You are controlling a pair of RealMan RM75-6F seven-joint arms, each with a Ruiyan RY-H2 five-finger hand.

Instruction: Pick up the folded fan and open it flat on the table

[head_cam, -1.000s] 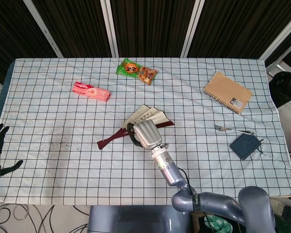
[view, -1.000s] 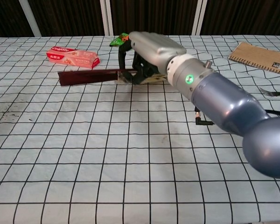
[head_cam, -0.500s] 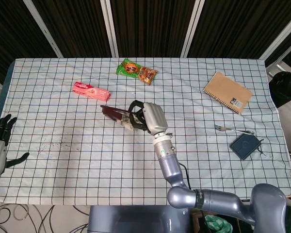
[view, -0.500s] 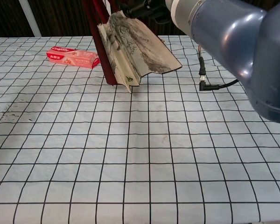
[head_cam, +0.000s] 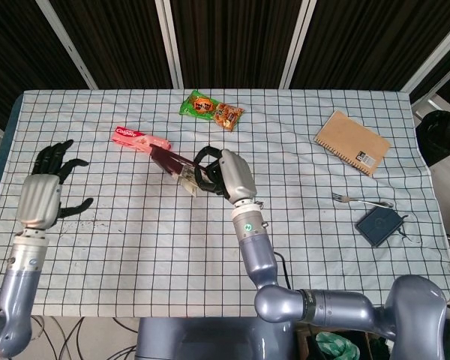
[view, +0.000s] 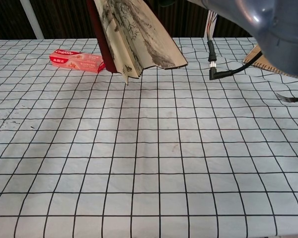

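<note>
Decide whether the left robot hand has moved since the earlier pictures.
Yes. The left robot hand has come in from the table's left edge toward the toothpaste box.

Fan (view: 134,37): cream pleats with ink painting, dark red guard; partly spread, raised off table, gripped in fingers (head_cam: 204,174).

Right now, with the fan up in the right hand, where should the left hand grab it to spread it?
Probably the dark red outer rib, low near its free end, coming in from the left. The right hand holds the fan from the right, partly spread, the rib on its left edge. The left hand is open on that side.
</note>
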